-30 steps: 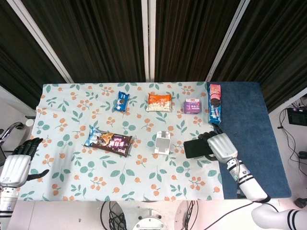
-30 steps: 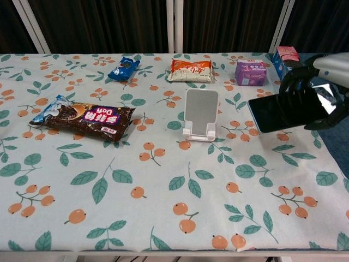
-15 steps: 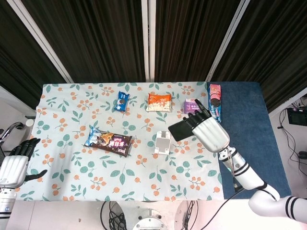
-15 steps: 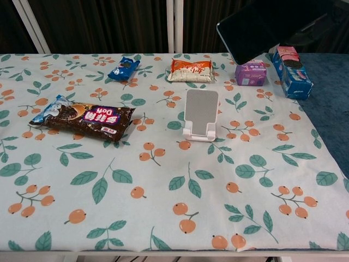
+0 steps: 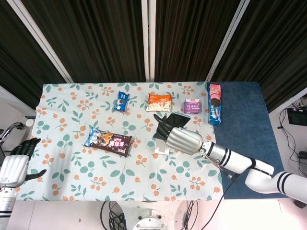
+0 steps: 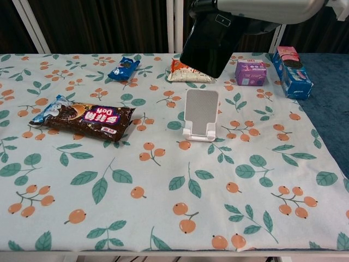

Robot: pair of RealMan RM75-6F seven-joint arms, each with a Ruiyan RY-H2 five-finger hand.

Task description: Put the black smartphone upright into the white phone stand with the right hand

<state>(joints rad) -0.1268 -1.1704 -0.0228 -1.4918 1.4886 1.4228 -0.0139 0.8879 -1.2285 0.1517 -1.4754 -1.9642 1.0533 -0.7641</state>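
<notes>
The right hand [image 6: 256, 8] grips the flat black smartphone [image 6: 210, 42], long axis tilted near upright, directly above the white plastic phone stand [image 6: 200, 115] below its fingers.

Bright even light, sharp pics

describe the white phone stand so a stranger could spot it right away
Look near the middle of the floral tablecloth, below the orange snack bag. The white phone stand sits there upright, the only plain white item among colourful packets.
</notes>
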